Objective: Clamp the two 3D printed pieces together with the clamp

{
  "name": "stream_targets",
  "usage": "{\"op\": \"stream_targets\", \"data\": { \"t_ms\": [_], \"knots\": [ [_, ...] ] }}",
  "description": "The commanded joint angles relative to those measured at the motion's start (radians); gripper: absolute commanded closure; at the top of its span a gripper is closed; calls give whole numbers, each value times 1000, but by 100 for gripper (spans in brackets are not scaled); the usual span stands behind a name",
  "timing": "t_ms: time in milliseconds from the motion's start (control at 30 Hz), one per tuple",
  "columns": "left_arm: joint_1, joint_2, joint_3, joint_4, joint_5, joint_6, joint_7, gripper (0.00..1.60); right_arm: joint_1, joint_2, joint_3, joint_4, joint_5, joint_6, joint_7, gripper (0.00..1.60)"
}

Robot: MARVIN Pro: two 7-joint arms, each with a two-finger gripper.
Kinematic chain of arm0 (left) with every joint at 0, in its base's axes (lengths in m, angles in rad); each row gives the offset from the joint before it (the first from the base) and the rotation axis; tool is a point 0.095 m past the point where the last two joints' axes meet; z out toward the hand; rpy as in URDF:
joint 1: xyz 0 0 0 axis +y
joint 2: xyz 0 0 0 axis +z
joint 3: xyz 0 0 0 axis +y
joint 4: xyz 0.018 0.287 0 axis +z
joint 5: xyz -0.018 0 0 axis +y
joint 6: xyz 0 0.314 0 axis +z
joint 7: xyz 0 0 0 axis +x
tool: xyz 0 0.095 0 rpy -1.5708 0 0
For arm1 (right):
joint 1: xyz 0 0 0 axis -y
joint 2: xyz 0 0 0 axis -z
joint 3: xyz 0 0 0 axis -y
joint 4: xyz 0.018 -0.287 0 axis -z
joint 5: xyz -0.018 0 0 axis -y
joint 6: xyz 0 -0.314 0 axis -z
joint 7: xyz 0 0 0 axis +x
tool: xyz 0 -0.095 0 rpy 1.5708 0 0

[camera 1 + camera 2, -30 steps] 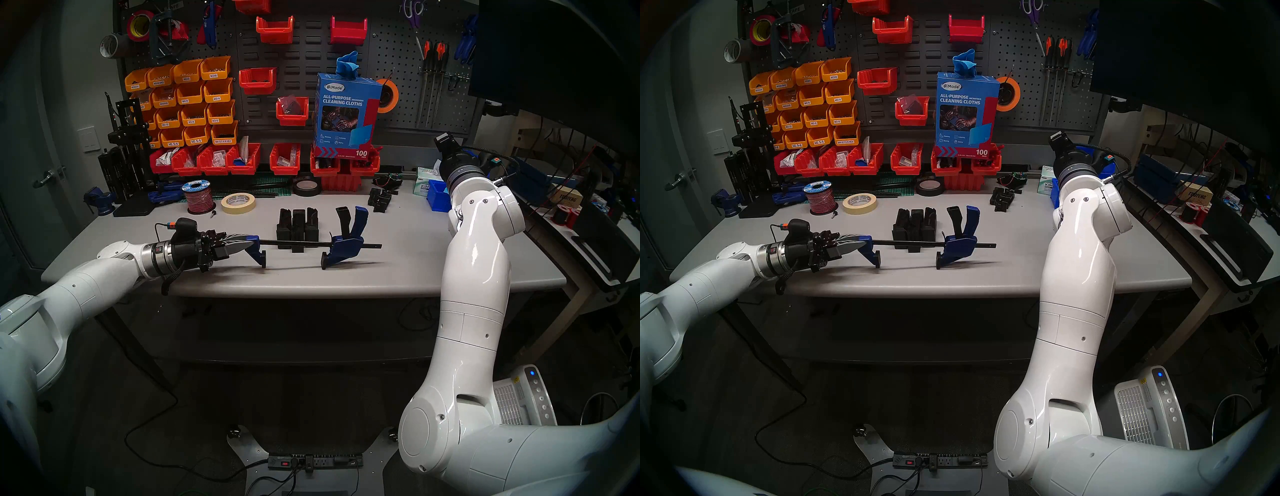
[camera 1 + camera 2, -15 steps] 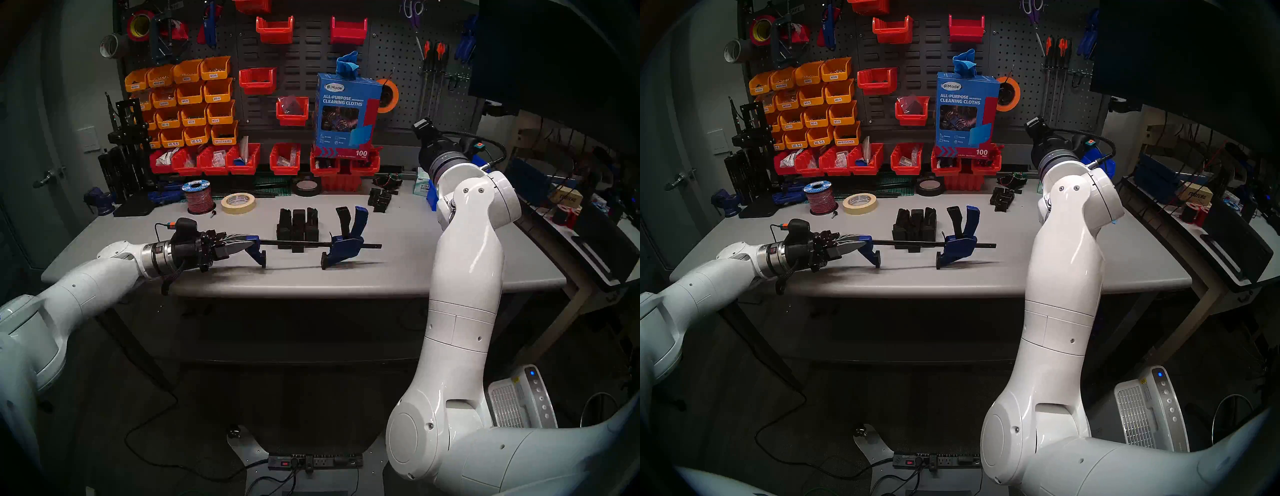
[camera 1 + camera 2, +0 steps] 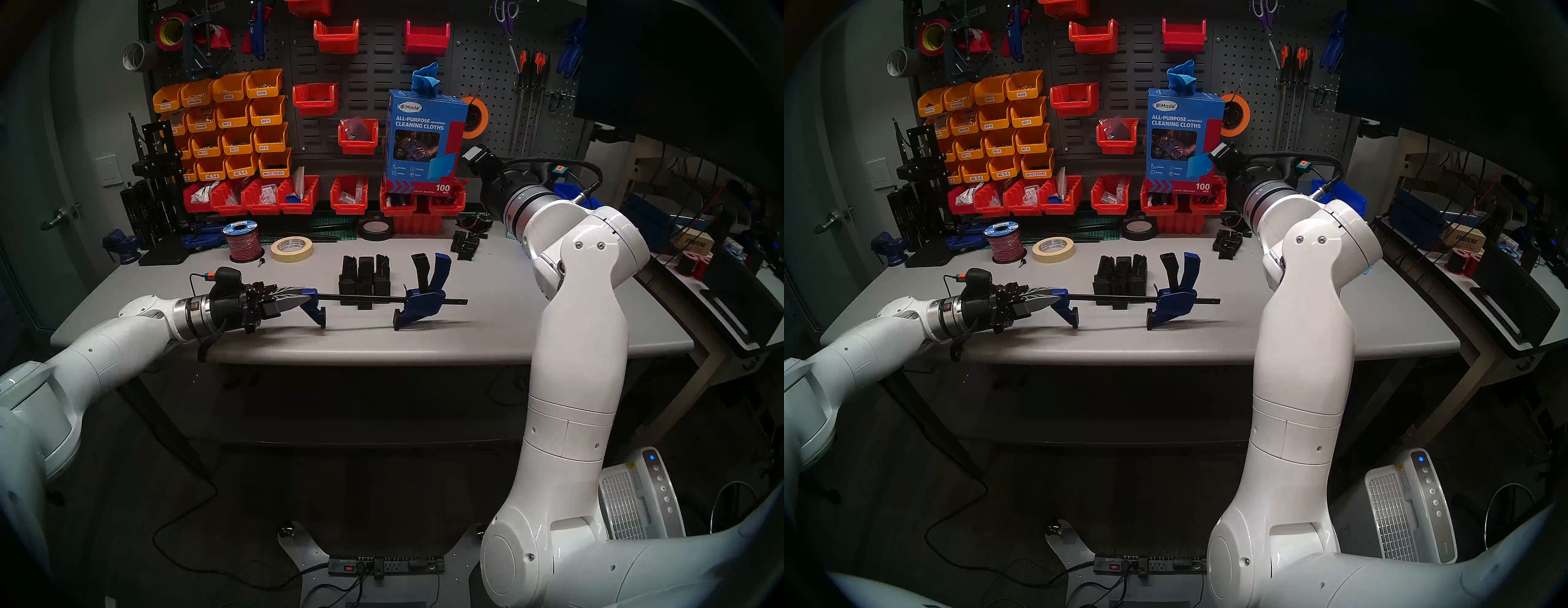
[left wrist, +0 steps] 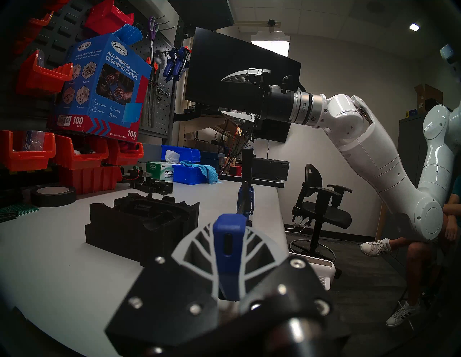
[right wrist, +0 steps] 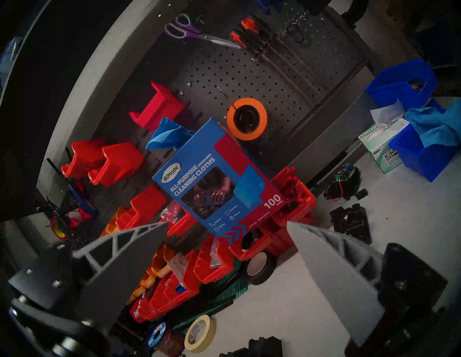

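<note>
1. Currently the left gripper (image 3: pixel 292 302) is closed on the fixed-jaw end of the blue plastic bar clamp with the long thin black metal bar (image 3: pixel 382 299), holding it level just above the grey workbench top (image 3: pixel 530 314); the left wrist view shows the fingers (image 4: pixel 259 245) pinched on the blue end piece
2. Clamp's two black-padded jaws hang down toward the near edge of the bench, set well apart; blue and black trigger handle (image 3: pixel 432 271) sticks up at the right end
3. Three matte black blocky 3D printed pieces with notched tops (image 3: pixel 364 278) stand side by side on the bench, behind the bar, not between the jaws; looks like the bar crosses in front of their lower part, contact can't be told
4. Right gripper (image 4: pixel 235 97) is spread wide and empty, held high near the blue cleaning cloth box (image 3: pixel 424 136), well away from the clamp; the right wrist view shows nothing between its fingers (image 5: pixel 119 251)
5. Step in hand, my read: clamp is picked up and positioned, right arm is coming in to help
6. Next move probably calls for getting the pieces between the jaws, then the right gripper reaching the trigger handle and squeezing to close the sliding jaw on them
7. Risk: the left grip is on one end only, so the bar may twist when the trigger is pushed
</note>
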Motion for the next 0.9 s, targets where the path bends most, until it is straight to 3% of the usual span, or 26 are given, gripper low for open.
{"op": "stream_targets", "data": {
  "t_ms": [0, 867],
  "knots": [
    [-17, 0, -6, 2, -13, 1, 1, 160, -59, 109, -32, -55, -38, 29, 71, 0],
    [-19, 0, -1, 3, -17, 0, 1, 160, -187, 267, -169, -144, -189, -46, 206, 0]
  ]
}}
